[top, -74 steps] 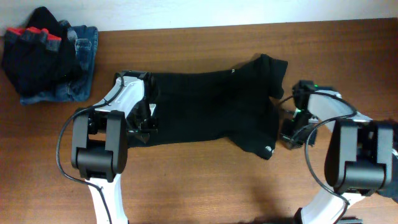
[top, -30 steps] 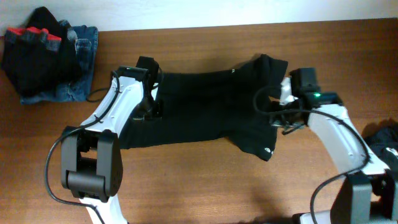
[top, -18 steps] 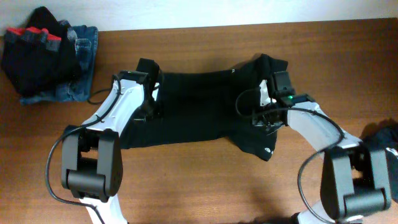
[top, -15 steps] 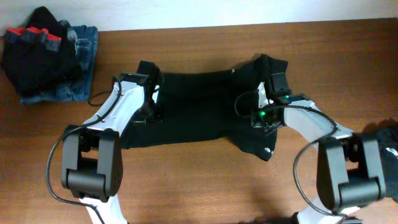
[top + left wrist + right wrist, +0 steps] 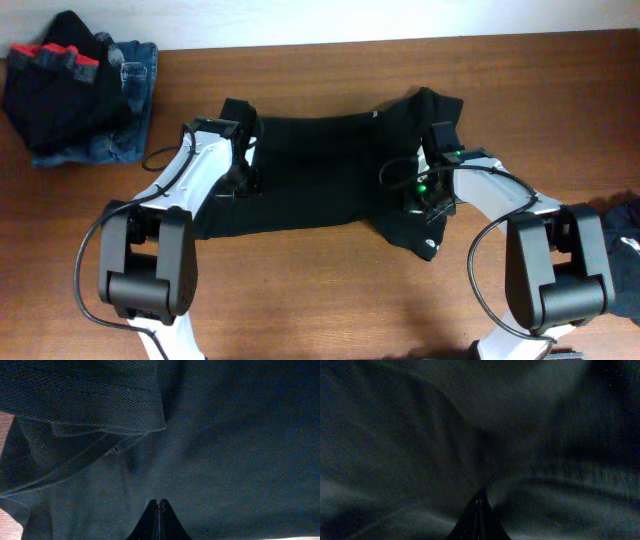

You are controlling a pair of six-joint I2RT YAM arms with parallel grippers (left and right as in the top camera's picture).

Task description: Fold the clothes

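- Black knit fabric fills the left wrist view. The left jaws are pressed together with their tips meeting on the cloth, and no fold shows between them.
- Whether they trap a thin layer cannot be told. Closed tips suit pressing or sliding over the cloth rather than lifting it.
- A doubled flap with a stitched edge point(image 5: 100, 410) lies over the fabric, up and to the left of these jaws. It is probably a hem or side layer that needs flattening before a fold.
- The right jaws are also pressed together, tips down on dark, rumpled cloth. That view is too dim to show whether any fabric is caught.
- The left arm point(image 5: 205, 160) reaches over the left end of the black top point(image 5: 320, 175). The right arm point(image 5: 480, 185) reaches over the sleeve end.
- With one arm at each end, the garment can be held taut or smoothed from both sides.
- The black top lies spread across the middle of the counter point(image 5: 330, 300), not yet folded.
- A pile of clothes point(image 5: 70, 90), black over denim, sits well apart at the far left corner, out of the working area.
- Another dark garment point(image 5: 620, 225) shows at the right edge.
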